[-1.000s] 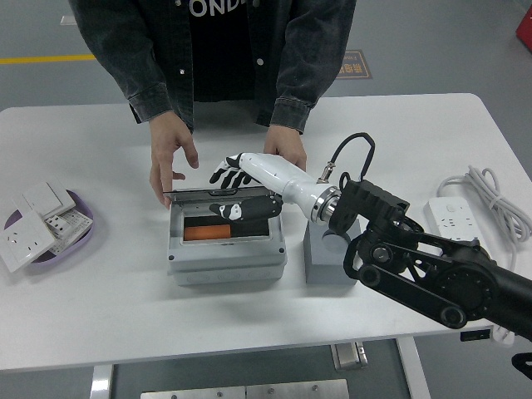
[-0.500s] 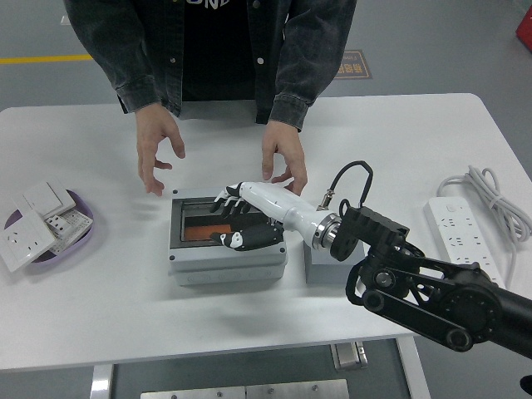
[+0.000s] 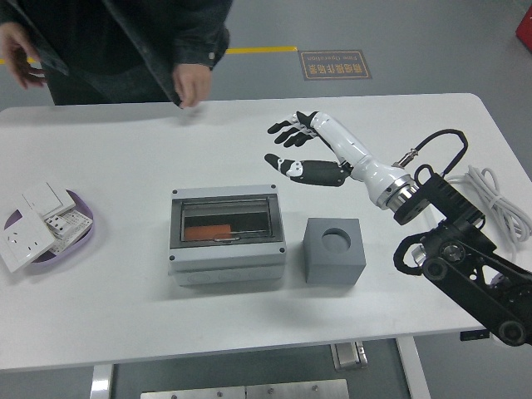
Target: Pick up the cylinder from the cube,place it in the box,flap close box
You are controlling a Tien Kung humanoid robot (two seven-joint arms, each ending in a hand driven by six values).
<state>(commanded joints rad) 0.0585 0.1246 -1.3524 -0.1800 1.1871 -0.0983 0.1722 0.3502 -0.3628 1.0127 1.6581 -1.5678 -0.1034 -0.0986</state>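
If you scan from the left, first there's a purple dish (image 3: 83,231) with white switch plates (image 3: 33,223) near the table (image 3: 125,158) edge, nothing to do with the job. Next is the box (image 3: 226,268), long side running left-right, flap (image 3: 224,218) looking down flat over it. Through the clear flap you can see the orange cylinder (image 3: 208,232) lying inside, also lengthwise left-right, in the left part. Just right of the box sits the cube (image 3: 333,251), its round socket empty.

Then the right hand (image 3: 302,151), hovering up and to the right of the box, well apart from it, beyond the cube. Fingers spread and loose, holding nothing, touching nothing. No left arm showing, so it's the only hand anywhere near.

I'd say the job looks basically done, unless the flap needs a final press.

A person's hand (image 3: 196,86) hangs over the far edge.
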